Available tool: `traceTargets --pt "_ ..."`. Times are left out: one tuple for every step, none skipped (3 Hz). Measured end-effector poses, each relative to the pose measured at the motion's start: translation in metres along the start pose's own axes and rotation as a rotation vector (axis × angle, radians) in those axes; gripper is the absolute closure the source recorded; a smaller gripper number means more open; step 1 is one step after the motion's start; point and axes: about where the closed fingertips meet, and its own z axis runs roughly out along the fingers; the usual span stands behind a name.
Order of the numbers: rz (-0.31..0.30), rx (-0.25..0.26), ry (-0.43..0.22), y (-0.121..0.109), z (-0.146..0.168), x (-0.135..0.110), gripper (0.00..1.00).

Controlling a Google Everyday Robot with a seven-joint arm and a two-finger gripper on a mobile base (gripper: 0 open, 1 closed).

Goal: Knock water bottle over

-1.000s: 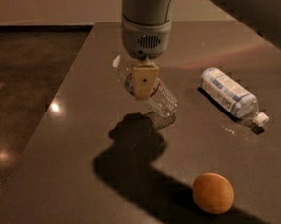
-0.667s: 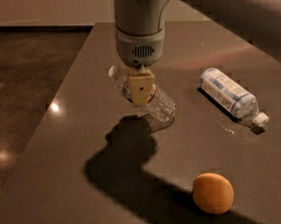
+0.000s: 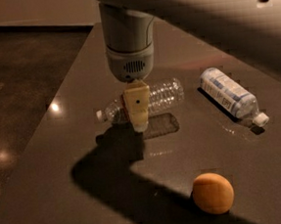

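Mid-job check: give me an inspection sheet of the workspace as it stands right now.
Surface: dark glossy table, the arm's shadow across it.
Job's things: water bottle lying on its side, cap pointing left.
Clutter: labelled bottle on its side, to the right and apart; orange fruit nearer the camera.
Grippers: gripper hanging low in front of the water bottle's middle.
Cables: nothing seen.
Surroundings: dark floor at left, with light reflections.
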Motion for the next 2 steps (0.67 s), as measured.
traceTargets --pt "-0.036 -0.042 0.023 0.0099 0.0220 -0.0090 0.00" --pt "-0.036 -0.034 0.017 0.0079 0.0228 -0.0108 0.00"
